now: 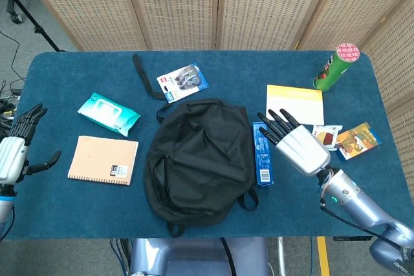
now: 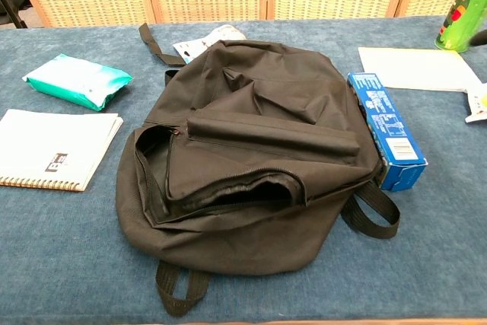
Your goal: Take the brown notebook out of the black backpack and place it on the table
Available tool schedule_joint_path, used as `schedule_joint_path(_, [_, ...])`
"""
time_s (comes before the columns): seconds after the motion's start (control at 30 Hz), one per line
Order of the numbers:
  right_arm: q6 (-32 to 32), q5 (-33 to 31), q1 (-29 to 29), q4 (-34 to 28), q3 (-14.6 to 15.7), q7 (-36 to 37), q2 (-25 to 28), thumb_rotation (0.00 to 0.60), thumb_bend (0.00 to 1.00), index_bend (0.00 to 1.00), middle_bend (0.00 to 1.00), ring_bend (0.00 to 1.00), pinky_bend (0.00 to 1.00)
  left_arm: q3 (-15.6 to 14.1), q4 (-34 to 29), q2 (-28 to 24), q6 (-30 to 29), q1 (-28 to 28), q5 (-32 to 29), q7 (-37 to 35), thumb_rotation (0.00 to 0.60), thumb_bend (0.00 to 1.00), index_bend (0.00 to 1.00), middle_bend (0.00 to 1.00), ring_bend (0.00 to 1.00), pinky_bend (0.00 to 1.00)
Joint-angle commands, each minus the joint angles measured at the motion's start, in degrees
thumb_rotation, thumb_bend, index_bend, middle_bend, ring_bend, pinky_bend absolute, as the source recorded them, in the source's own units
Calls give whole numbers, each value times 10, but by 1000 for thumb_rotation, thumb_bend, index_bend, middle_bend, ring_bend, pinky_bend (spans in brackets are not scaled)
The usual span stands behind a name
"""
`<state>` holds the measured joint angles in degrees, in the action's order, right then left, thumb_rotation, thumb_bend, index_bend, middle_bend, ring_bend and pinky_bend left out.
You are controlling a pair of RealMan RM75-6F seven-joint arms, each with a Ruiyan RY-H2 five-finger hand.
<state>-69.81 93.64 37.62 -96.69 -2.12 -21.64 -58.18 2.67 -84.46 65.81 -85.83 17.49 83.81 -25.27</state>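
Treat the task as essentially complete: the brown notebook [image 1: 103, 159] lies flat on the table [image 1: 77, 211], outside the black backpack [image 1: 197, 159], near the table's left edge and toward the front. It sits just in front of the teal wipes pack [image 1: 108, 114] and just left of the backpack, apart from both; the chest view confirms it rests flush on the blue surface, spiral binding toward the front edge. The backpack is collapsed near the middle of the table with its zip mouth partly open and nothing visibly protruding. No transfer step appears to remain; in judgement, only retraction of the arms to a neutral pose is left. Note the left hand [image 1: 14, 153]: it stands at the left edge of the table, fingers spread wide, holding nothing, well clear of the notebook, which lies to its right. Note the right hand [image 1: 294, 143]: it hovers right of the backpack, above the area between the blue box [image 1: 262, 153] and the yellow pad [image 1: 294, 104], fingers extended and apart, holding nothing. The notebook lies well apart from this hand, on the far side of the backpack. Avoid brushing the blue box, which touches the backpack's right side, or the snack packets [image 1: 343, 139] near the right edge when you withdraw.
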Motion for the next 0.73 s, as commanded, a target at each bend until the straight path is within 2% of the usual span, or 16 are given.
schedule_joint_path(0.03, [-31,-17,-29,3,-2,2,7,600,0,90,0,0,104,-1,-11,8,-13,-22,-14,26,600,301,0,0,0,0])
schedule_joint_path(0.17, [-101,-66,-93,16,-8,15,-18,600,0,10,0,0,86,-10,-27,15,-22,-49,-26,54,600,302,0,0,0,0])
schedule_joint_path(0.3, [-155,-107,-154,50,-6,37,-69,600,0,0,0,0,43,-12,-29,20,-27,-67,-30,69,600,302,0,0,0,0])
schedule_joint_path(0.5, [-178,-138,-204,93,-2,95,-104,600,0,0,0,0,14,-14,-23,26,-41,-84,-19,72,600,304,0,0,0,0])
schedule_joint_path(0.73, [-189,-131,-247,143,13,163,-119,600,0,0,0,0,14,-16,-13,30,-46,-98,-4,68,600,304,0,0,0,0])
